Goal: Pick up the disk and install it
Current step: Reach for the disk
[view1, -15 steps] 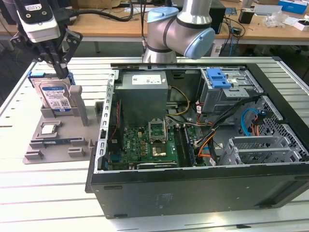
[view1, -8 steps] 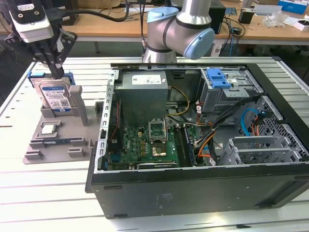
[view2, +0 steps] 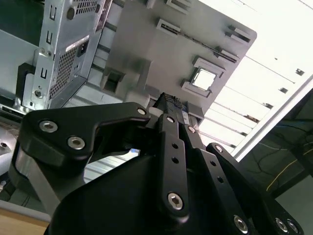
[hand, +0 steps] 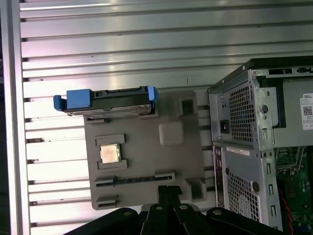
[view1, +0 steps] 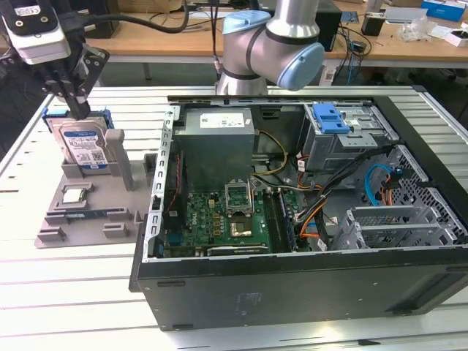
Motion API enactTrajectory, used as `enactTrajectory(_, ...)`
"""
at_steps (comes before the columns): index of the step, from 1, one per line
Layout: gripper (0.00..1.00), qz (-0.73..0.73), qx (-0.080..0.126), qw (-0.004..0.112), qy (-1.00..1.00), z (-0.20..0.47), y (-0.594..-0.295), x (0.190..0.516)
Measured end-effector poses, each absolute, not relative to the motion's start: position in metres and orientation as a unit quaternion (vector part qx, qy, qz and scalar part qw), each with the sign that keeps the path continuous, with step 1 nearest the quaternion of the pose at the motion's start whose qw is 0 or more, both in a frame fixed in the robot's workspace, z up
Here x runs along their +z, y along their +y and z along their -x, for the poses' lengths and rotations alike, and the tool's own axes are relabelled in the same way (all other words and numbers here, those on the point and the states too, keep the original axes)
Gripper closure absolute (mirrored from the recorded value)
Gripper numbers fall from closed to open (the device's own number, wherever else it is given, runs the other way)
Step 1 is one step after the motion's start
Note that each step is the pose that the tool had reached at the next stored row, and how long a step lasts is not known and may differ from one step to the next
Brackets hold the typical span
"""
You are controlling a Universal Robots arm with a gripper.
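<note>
My black hand (view1: 73, 108) hung pointing down just above the rectangular silver-grey disk (view1: 82, 146), its fingers pressed together on nothing. The disk, with a white-and-blue label and a blue plastic bracket around it, stood upright in a grey plastic holder (view1: 80, 223) on the slatted metal counter (view1: 73, 285), at the exterior view's left of the open black computer case (view1: 292, 278).

The exterior view looks from above the near edge of the table (view1: 73, 307), down across the open computer case (view1: 292, 292) towards the arm (view1: 270, 44) at the far edge. The first wrist view looks straight down from high up. The second wrist view looks close along the gripper (view2: 172, 110), and all three views share the grey tray (hand: 146, 161) and the case's end.
</note>
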State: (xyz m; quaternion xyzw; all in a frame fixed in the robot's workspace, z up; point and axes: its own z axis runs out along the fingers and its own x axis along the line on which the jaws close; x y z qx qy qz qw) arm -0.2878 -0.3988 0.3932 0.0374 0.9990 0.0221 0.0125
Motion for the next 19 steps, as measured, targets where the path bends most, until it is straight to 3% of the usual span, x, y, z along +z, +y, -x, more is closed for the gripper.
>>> enactTrajectory(19, 0.89, -0.037, 0.022, 0.012, 0.999, 0.322, -0.399, 0.393)
